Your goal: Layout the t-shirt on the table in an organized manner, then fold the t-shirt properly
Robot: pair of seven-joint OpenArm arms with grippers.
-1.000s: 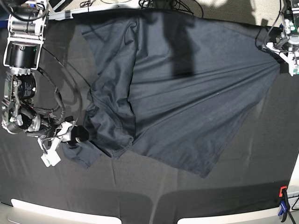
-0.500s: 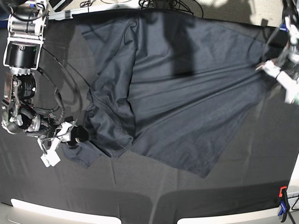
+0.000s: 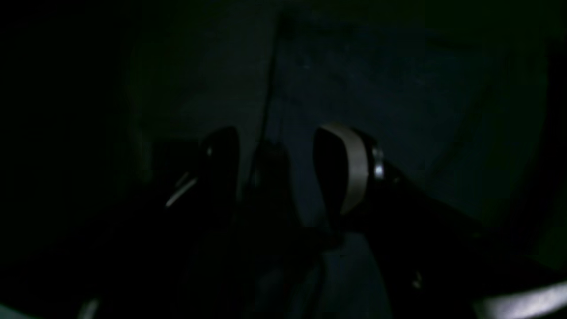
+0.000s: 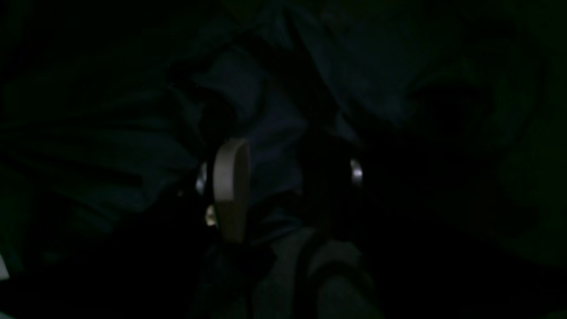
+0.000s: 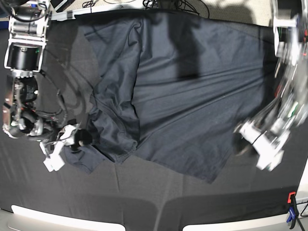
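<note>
As one looks from the front edge inward, the large rectangular bench (image 5: 159, 197) covered in matte black creased cloth shows first its pale border, with a red and blue clamp (image 5: 291, 211) at the front corner. A little further in, the right end effector (image 5: 77, 139) sits at the crumpled edge of the plain dark navy short-sleeved cotton t-shirt (image 5: 192, 106). In the right wrist view its fingers (image 4: 230, 190) stand apart with bunched fabric between them, but I cannot tell if they really pinch it. On the opposite side, the left end effector (image 5: 255, 139) appears strongly blurred, just beside the shirt's border. In the left wrist view it is spread, its fingers (image 3: 350, 168) apart above dark cloth, and it holds nothing. The t-shirt lies across the middle of the bench, wide and mostly flat with long creases, one side folded over itself, and it reaches up to the far edge.
</note>
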